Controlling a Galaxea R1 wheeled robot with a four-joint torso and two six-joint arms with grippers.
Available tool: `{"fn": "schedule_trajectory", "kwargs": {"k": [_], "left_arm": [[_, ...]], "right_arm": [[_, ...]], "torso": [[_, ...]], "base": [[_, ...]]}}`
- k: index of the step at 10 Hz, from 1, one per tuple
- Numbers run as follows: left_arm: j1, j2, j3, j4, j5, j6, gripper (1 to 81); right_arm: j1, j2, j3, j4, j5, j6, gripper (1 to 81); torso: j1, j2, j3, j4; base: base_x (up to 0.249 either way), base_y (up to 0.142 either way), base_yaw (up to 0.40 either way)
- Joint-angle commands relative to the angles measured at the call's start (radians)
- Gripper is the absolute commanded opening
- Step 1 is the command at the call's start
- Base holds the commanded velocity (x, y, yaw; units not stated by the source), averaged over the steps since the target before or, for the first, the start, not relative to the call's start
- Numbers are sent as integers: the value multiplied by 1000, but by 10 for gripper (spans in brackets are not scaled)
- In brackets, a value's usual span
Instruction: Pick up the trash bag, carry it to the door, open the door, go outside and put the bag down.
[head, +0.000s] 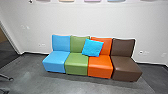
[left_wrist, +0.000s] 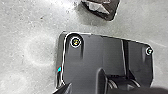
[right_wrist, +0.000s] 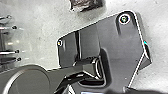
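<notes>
A dark, crumpled-looking thing with pale shiny patches (left_wrist: 100, 7) lies over the grey floor in the left wrist view. The right wrist view has a dark brown, crinkled thing (right_wrist: 86, 5) beyond the robot's own plate. It may be the trash bag, but I cannot tell for certain, nor whether either gripper touches it. How my two grippers stand I cannot make out.
Four joined seats, blue (head: 55, 61), green (head: 76, 64), orange (head: 100, 67) and brown (head: 126, 68), stand against the white wall (head: 82, 22). A blue cushion (head: 92, 47) leans on them. Several dark legs with round tips (right_wrist: 8, 52) reach over the floor.
</notes>
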Motion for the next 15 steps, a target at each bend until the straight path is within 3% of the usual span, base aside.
{"fn": "schedule_trajectory", "kwargs": {"k": [1, 4, 5, 6, 9, 14, 15], "left_arm": [[-149, -57, 6, -73, 198, 0, 811], [-209, -59, 5, -97, 227, 0, 811], [-229, -57, 5, -97, 229, -2, 811], [-249, -57, 5, -99, 247, -4, 811], [-283, -56, 5, -120, 300, -4, 811], [-355, -10, -50, -122, 303, -5, 811], [-381, 31, -102, -123, 342, -7, 811]], "right_arm": [[93, -136, 95, 80, -45, 4, 811], [208, -315, 223, 140, -40, 4, 811], [245, -358, 258, 157, -42, 4, 811], [298, -384, 284, 172, -53, 4, 811], [450, -360, 281, 200, -152, 2, 811], [519, -328, 232, 240, -206, 2, 811], [516, -346, 233, 241, -206, 2, 811]], "torso": [[62, -96, -84, -40], [132, -204, -178, -75], [156, -242, -122, -47], [177, -275, -150, -56], [237, -367, -169, -59], [353, -551, -170, -59], [375, -586, -170, -59]], "base": [[0, 0, 0], [0, 0, 0], [0, 0, 0], [0, 0, 0], [0, 0, 0], [0, 0, 0], [0, 0, 0]]}}
